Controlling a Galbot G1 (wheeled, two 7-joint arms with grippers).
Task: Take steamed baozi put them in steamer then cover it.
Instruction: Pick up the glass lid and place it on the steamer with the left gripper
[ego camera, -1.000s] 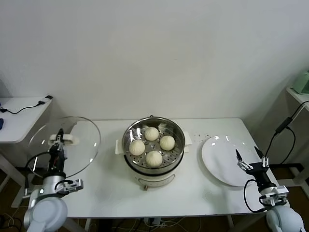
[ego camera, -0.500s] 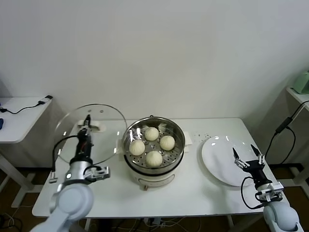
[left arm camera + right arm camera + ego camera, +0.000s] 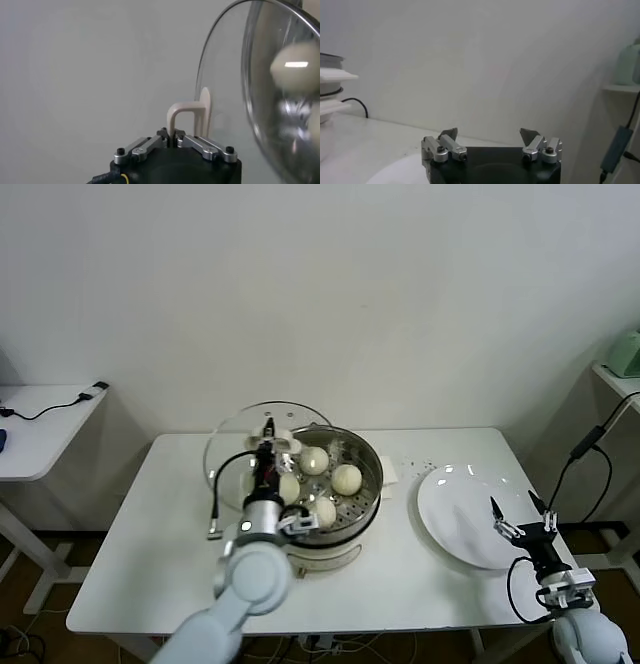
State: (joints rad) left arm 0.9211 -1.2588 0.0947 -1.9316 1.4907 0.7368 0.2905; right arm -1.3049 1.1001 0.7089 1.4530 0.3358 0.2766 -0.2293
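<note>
baozi (image 3: 346,478): 4, all in steamer
steamer (image 3: 345,519): 1
cover (image 3: 232,446): 1, glass w/ white handle
plate (image 3: 462,514): 1, white
gripper: 2 – left gripper (image 3: 267,440), right gripper (image 3: 521,514)
bench (image 3: 160,554): 1 main

Cream-white baozi (image 3: 346,479), shiny steel steamer (image 3: 365,506) w/ white base, clear cover (image 3: 232,446), white plate (image 3: 462,519).

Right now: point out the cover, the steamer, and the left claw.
cover (image 3: 232,446), head view, clear glass near its left rim.
steamer (image 3: 368,456), head view, shiny steel rim on the right.
left claw (image 3: 173,135), left wrist view, fingertips clamping the white handle.
</note>
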